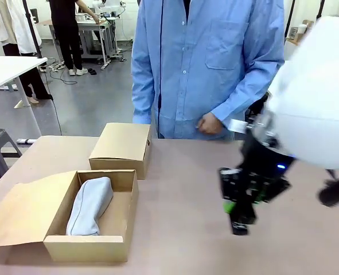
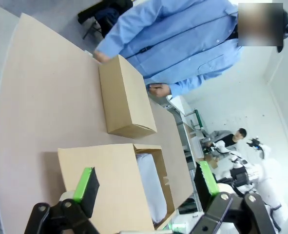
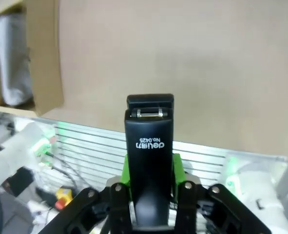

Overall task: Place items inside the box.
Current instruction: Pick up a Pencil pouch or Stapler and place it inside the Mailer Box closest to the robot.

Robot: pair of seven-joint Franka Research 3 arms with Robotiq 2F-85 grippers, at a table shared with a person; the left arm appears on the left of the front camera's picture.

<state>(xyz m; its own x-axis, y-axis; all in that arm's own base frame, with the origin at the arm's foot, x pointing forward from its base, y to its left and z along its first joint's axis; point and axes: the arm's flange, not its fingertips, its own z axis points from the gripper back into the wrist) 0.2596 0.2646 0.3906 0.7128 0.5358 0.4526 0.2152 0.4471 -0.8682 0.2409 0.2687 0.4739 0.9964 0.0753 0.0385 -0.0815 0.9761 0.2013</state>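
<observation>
1. One item is in the open box (image 1: 83, 247) at near left: the grey pouch (image 1: 92, 203), lying lengthwise.
2. We see the right gripper (image 3: 149, 168) clamped on the black stapler (image 3: 149, 131), which sticks out past the fingertips.
3. Stapler and gripper hang over the table (image 1: 175, 240), well right of the box.
4. The left gripper (image 2: 146, 183) has its fingers apart, off to the side of the open box.
5. A closed box (image 1: 120, 146) sits just beyond the open one.

Pouch (image 1: 90, 205) in box (image 1: 86, 249); 2nd box (image 1: 122, 146) behind
</observation>
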